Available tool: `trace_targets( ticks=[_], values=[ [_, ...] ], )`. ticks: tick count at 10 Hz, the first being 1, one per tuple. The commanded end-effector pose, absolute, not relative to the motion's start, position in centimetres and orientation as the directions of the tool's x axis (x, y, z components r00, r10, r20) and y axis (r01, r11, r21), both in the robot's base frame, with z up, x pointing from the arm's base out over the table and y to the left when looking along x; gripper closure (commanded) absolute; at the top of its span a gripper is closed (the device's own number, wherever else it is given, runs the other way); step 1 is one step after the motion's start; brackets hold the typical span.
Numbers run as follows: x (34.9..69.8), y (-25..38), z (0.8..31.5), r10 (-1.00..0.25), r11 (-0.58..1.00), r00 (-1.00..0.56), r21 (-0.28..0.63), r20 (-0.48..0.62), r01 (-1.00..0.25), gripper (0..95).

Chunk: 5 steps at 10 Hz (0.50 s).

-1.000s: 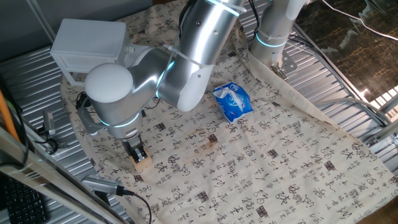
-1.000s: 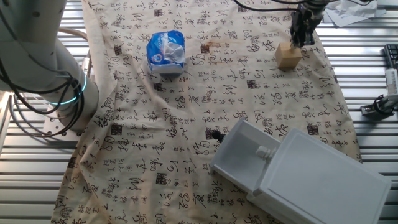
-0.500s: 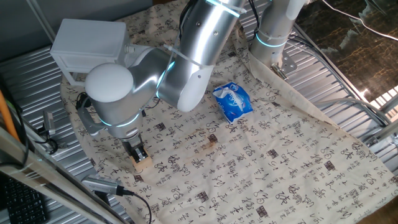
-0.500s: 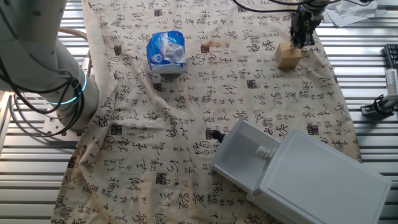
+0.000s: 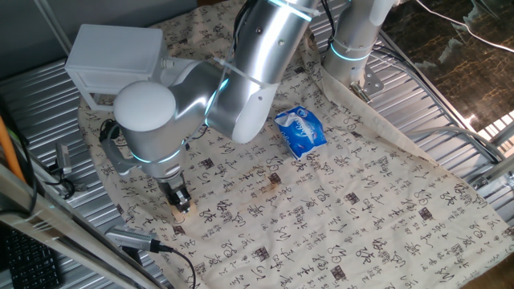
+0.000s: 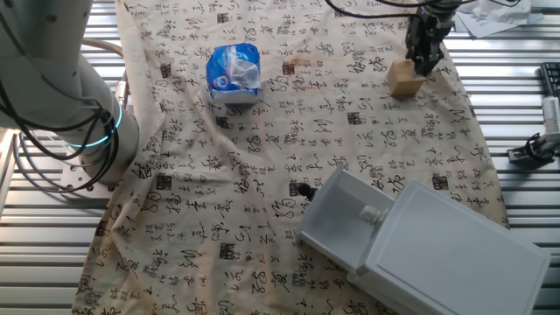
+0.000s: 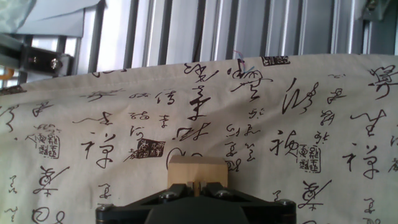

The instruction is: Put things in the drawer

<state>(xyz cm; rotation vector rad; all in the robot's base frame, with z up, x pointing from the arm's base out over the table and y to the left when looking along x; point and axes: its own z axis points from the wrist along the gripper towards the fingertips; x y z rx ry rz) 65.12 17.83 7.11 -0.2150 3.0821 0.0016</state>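
Currently I am holding the end effector (image 6: pixel 423 63) directly over the block (image 6: pixel 405 80), which is sitting on the cloth near its edge; fingers look together, grip unconfirmed; drawer (image 6: pixel 346 229) well apart.

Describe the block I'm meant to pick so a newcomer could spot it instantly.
Start at the white cabinet, then cross the printed cloth to its far edge. There the tool stands over a small wooden block: plain tan, unlike the blue packet.
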Motion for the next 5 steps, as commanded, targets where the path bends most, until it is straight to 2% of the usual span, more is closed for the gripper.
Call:
trace_targets(
  ticks=[1, 5],
  values=[
    [65.21, 17.78, 6.98, -0.135, 0.991, -0.990, -0.005, -0.049, -0.135, 0.0],
    [65.32, 17.75, 6.78, -0.122, 0.993, -0.992, 0.006, -0.010, -0.122, 0.0]
  ],
)
